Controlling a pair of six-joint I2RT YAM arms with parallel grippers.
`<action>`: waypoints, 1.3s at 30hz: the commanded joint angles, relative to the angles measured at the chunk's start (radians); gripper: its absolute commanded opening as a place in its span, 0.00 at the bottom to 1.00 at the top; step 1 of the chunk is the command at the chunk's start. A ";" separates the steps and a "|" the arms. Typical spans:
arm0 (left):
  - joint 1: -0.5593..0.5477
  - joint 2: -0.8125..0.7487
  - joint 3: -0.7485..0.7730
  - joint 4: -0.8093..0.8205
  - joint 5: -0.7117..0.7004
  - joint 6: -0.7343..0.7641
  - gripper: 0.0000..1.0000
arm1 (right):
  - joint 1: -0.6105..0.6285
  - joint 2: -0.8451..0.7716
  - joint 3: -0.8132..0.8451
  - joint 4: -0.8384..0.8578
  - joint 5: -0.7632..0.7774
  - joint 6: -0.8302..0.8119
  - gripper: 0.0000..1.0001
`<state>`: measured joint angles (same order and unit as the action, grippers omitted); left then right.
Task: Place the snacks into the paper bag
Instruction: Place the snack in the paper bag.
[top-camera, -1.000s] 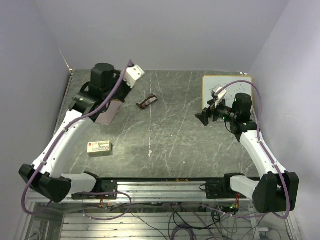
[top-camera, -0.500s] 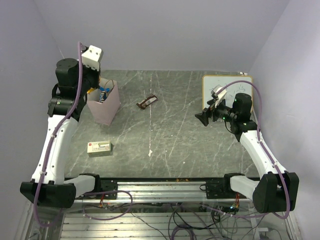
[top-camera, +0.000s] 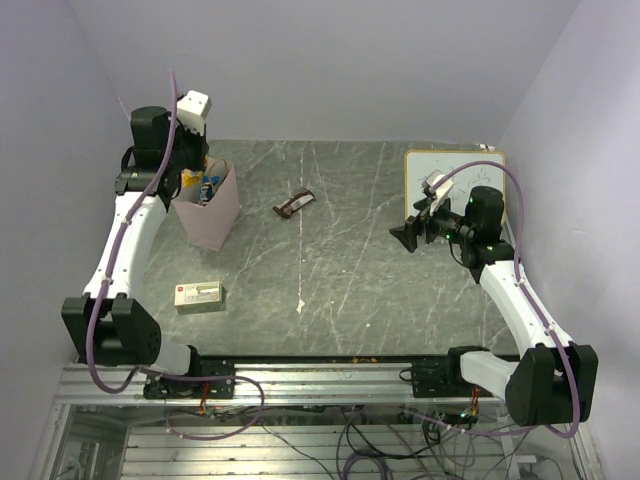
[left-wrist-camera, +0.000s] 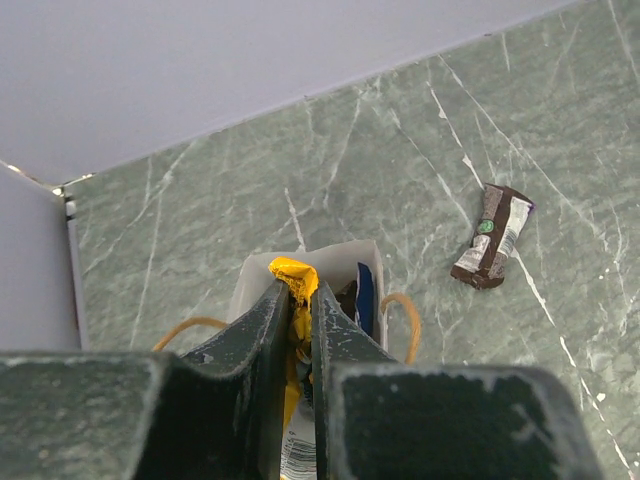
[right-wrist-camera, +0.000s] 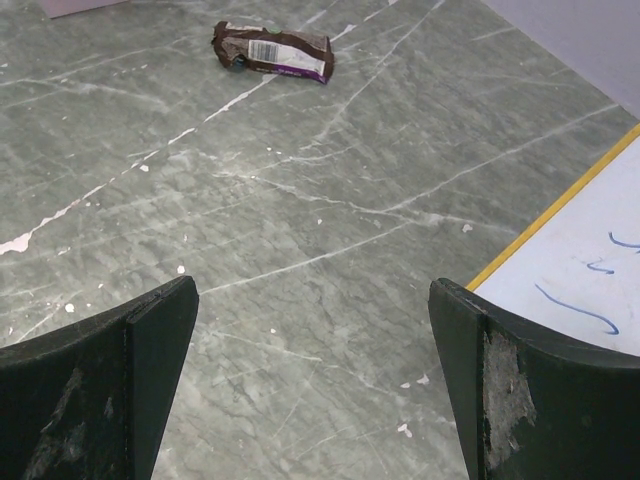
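While my left tool (left-wrist-camera: 300, 293) pinches the yellow packet (left-wrist-camera: 293, 273), jaws almost closed, above the mouth of the paper bag (top-camera: 216, 214) at ten o'clock on the desk (top-camera: 350, 275), I should lower it straight between the walls before releasing, lest it catch the rim. My right tool (right-wrist-camera: 312, 290) gapes wide and empty; a brown candy bar (top-camera: 294, 204) lies at the bag's three o'clock.

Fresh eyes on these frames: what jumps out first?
The left jaws, clamped on a yellow packet, hang right over the open paper bag at the far left of the table, with other snacks already inside. One brown packet lies alone mid-table. The right jaws hang wide open beside the whiteboard, holding nothing.
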<state>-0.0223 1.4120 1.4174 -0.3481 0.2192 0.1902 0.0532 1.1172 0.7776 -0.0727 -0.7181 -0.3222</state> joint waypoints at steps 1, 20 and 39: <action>0.007 0.045 0.050 0.060 0.083 0.001 0.08 | -0.009 -0.020 0.007 0.011 -0.025 -0.005 1.00; 0.007 0.168 0.007 0.079 0.130 -0.042 0.14 | -0.009 -0.015 0.001 0.017 -0.041 -0.001 1.00; 0.007 0.200 0.071 -0.094 0.024 0.020 0.29 | -0.009 -0.013 -0.001 0.021 -0.047 -0.003 1.00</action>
<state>-0.0223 1.6104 1.4334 -0.4084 0.2714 0.1867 0.0521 1.1133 0.7776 -0.0719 -0.7521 -0.3222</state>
